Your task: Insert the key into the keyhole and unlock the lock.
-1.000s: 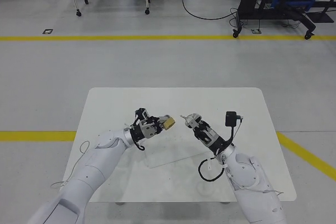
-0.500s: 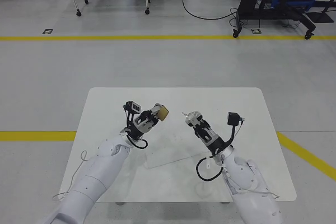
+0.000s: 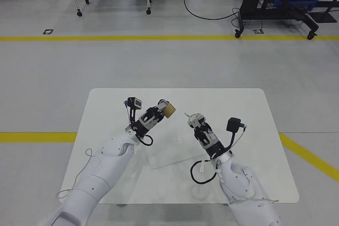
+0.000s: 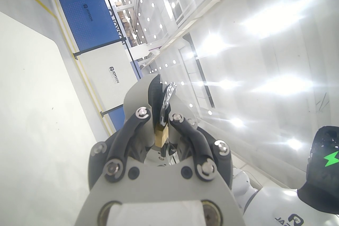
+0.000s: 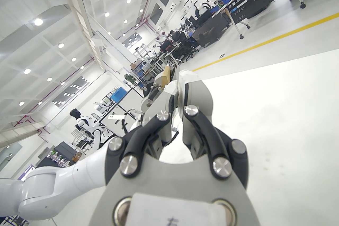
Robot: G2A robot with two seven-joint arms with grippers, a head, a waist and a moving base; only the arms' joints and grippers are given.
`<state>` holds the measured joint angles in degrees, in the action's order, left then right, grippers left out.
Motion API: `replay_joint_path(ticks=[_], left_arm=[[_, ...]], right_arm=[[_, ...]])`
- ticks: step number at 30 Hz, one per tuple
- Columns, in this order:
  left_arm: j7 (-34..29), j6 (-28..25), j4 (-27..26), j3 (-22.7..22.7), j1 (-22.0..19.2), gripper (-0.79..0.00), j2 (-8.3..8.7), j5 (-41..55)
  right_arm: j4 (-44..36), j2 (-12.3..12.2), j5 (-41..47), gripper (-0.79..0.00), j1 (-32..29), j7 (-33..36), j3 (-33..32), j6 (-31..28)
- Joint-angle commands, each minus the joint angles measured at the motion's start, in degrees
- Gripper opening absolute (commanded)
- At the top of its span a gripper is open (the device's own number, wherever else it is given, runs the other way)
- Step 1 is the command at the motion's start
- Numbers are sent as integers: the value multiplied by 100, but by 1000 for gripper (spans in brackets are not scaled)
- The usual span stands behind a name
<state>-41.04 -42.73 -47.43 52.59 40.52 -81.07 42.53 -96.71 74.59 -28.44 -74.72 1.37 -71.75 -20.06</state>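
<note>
Status: both grasps done, insertion not started.

The left tool (image 3: 161,113) is clamped on the lock (image 3: 169,109). The brass body sticks out past the fingertips, with the worktop (image 3: 237,101) below the lock. The left wrist view agrees: brass body pinched in the tool, and a silver loop that I take for the shackle (image 4: 168,96) runs up between the fingers.

The right tool (image 3: 193,121) sits near the lock, on the side the lock's free end faces, pinched tight on the key (image 3: 187,116). A thin metal tip pokes out of the fingers, aimed roughly at the lock. Key and lock are apart, with a clear gap in the top view and no contact.

In the right wrist view the lock (image 5: 166,74) sits just past the tool's fingertips and a bit off its line, so I judge the axes aren't matched yet. The keyhole is too small to make out, so I can't tell which face it's on or whether that face is turned to the key.

Left to do, my read:
- line the key tip up with the keyhole
- close the gap and push in
- twist until the shackle releases

The shackle looks closed, though it's partly hidden by the fingers. I'd call it about a third done, with the fiddly part all ahead.
</note>
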Motion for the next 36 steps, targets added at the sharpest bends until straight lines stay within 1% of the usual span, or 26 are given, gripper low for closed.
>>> replay_joint_path(ticks=[1, 6, 9, 11, 13, 15, 19, 24, 26, 33, 36], left_arm=[[1, 0, 0, 0, 0, -785, 0, -1], [66, 19, -32, 0, 30, -785, 0, -57], [540, -60, -195, -13, 161, -785, -23, -412], [786, -165, -292, -15, 252, -785, -63, -393], [936, -238, -277, -33, 282, -785, -105, -400], [1026, -268, -227, -73, 275, -785, -156, -392], [1180, -527, -107, -124, 215, -785, -262, -364], [1144, -761, -1, -208, 154, -785, -411, -78], [1048, -766, 64, -232, 123, -785, -463, 68], [427, -632, 280, -192, 48, -785, -606, 847], [174, -617, 424, -145, 1, -785, -647, 1035]], right_arm=[[0, 0, -1, -785, 0, -1, 0, 0], [0, 0, -1, -785, 0, -1, 0, 0], [0, 0, -1, -785, 0, -1, 0, 0], [0, 0, -1, -785, 0, -1, 0, 0], [-73, 12, 231, -785, -78, -33, 46, -116], [-100, 18, 234, -785, -109, -98, 50, -115], [-129, 63, 462, -785, -98, -310, 190, -177], [10, 125, 688, -785, 9, -510, 369, -186], [67, 146, 699, -785, 53, -562, 432, -191], [236, 191, 507, -785, 174, -685, 526, -111], [280, 206, 500, -785, 213, -699, 536, -82]])
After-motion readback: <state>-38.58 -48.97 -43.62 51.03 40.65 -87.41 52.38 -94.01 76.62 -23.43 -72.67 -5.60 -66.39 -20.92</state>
